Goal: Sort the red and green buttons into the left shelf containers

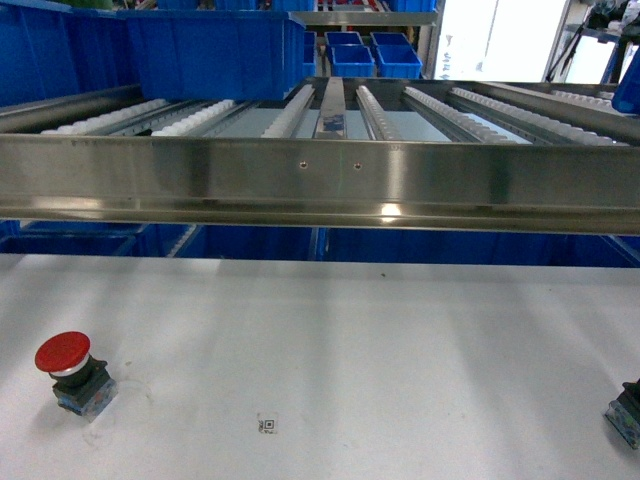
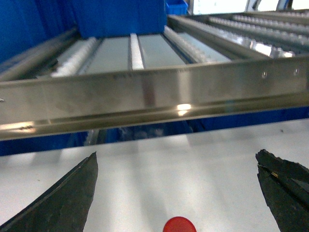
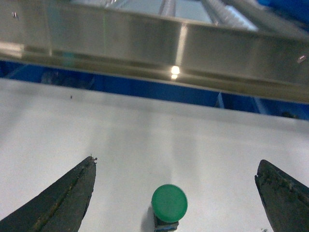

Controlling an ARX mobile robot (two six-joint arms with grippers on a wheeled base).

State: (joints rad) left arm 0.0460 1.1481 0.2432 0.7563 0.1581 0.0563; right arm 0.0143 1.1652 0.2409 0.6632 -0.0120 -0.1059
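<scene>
Two push-buttons sit on the white worktop in the head view: the red mushroom-capped button with silver collar and dark blue body near the left front, and a dark block, cut by the right edge, far across from it. Beyond the worktop runs a brushed steel roller shelf; on its far left stands a large deep bright-blue plastic bin, contents hidden. Smaller blue bins sit farther back.

From the left wrist camera, the left gripper has its dark jaws spread wide with nothing between them; only the red cap shows at the bottom edge, centred below the gap.

From the right wrist camera, the right gripper is likewise wide apart and holds nothing; the green-capped button on a dark body stands upright on the worktop between the tips, touching neither.
</scene>
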